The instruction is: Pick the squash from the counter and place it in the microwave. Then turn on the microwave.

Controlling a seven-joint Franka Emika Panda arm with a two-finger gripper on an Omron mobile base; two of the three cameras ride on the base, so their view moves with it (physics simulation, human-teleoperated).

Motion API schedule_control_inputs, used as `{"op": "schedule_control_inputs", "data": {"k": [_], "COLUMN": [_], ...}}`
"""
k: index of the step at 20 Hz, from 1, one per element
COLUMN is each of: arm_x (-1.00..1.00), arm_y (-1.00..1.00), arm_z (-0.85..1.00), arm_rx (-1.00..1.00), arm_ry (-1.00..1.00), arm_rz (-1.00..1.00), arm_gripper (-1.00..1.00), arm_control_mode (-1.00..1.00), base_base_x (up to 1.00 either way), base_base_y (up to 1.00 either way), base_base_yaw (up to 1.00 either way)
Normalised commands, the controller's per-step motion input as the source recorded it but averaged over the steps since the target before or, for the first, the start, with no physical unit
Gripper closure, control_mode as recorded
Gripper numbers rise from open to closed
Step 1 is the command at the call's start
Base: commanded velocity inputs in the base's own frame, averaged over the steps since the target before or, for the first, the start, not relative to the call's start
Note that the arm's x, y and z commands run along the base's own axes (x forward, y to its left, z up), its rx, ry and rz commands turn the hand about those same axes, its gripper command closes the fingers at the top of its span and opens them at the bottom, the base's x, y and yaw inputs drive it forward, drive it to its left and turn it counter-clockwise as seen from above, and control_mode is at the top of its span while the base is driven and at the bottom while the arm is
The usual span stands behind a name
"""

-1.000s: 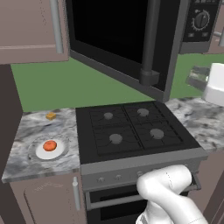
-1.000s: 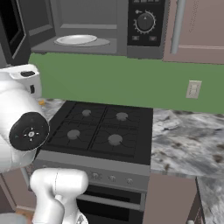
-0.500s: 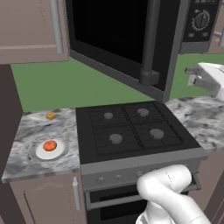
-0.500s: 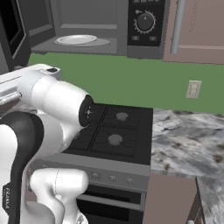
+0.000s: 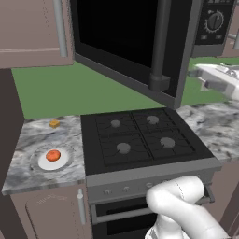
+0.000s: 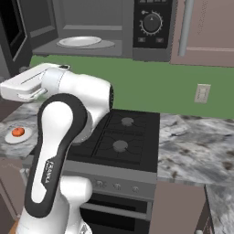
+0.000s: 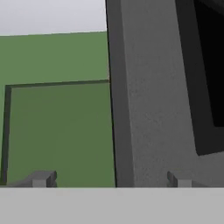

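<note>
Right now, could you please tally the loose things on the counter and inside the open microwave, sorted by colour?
Orange-red: 1, the squash
Yellow-orange: 1, the small cube
White: 2, the plate under the squash, on the counter, and the plate inside the microwave
Total: 4

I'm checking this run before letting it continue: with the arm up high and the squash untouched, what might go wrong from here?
1. The microwave door hangs open over the stove; the open tool sits close to its edge, so a swing toward the squash might clip it.
2. The squash is small and rounded, lying on a white plate on the counter; it may roll from the grip.
</note>
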Motion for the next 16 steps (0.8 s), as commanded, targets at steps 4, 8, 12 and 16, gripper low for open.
{"op": "schedule_control_inputs", "data": {"k": [4, 8, 12, 16], "arm_x": [0.30, 0.30, 0.33, 0.30], "arm_y": [0.00, 0.00, 0.07, 0.11], "arm_z": [-0.01, -0.01, -0.03, -0.03], "arm_rx": [0.00, 0.00, 0.00, 0.00], "arm_ry": [0.00, 0.00, 0.00, -0.01], "arm_rz": [0.20, 0.19, 0.16, 0.13], "arm_gripper": [-1.00, -1.00, -1.00, -1.00], "arm_control_mode": [-1.00, -1.00, -1.00, -1.00], "base_base_x": [0.00, 0.00, 0.00, 0.00], "base_base_y": [0.00, 0.00, 0.00, 0.00], "base_base_yaw": [0.00, 0.00, 0.00, 0.00]}}
